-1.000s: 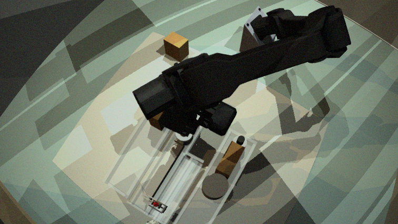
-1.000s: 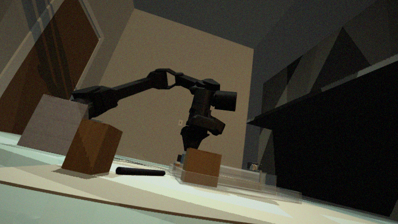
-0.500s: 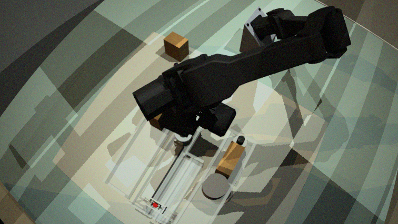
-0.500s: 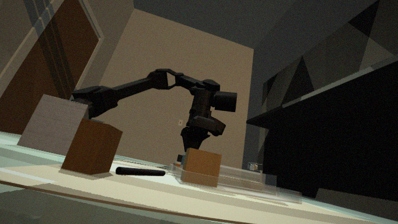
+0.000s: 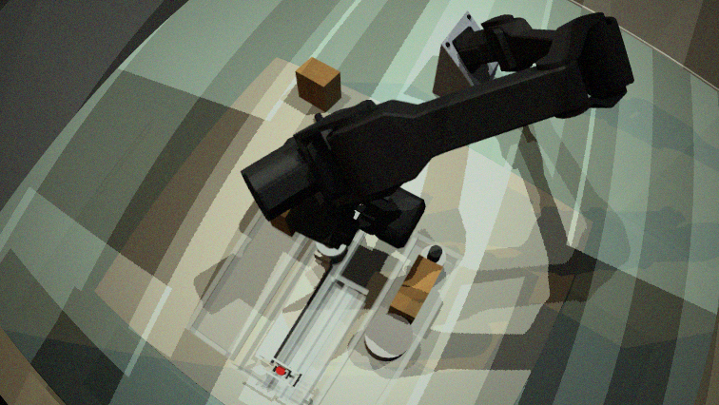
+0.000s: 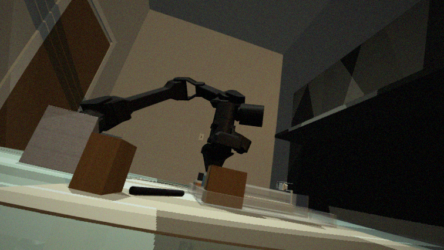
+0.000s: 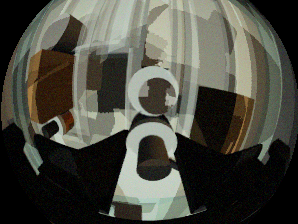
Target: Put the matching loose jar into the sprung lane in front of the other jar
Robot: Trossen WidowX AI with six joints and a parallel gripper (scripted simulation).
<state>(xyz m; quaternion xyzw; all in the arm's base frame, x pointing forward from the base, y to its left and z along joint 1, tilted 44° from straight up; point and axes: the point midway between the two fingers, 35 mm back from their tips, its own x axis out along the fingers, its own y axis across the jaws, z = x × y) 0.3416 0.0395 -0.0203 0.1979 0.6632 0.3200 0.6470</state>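
Hanging over the near end of the clear tray (image 5: 221, 301), the gripper (image 7: 154, 163) is clenched on a jar (image 7: 154, 155), its dark fingers flanking it on either side in the wrist view. The jar sits between them at the picture's centre, and a second jar (image 7: 154, 92) with a pale rim stands just beyond it at twelve o'clock, in the middle lane. From above, only a pale sliver of the held jar (image 5: 329, 250) shows under the arm, at the lane's (image 5: 321, 321) front end; a dark shadow lies just to its right. A brown block (image 5: 417, 287) and a grey disc (image 5: 388, 336) occupy the neighbouring lane at three o'clock. Another brown cube (image 5: 318, 83) stands well apart on the table (image 5: 100, 150), at eleven o'clock from the arm.
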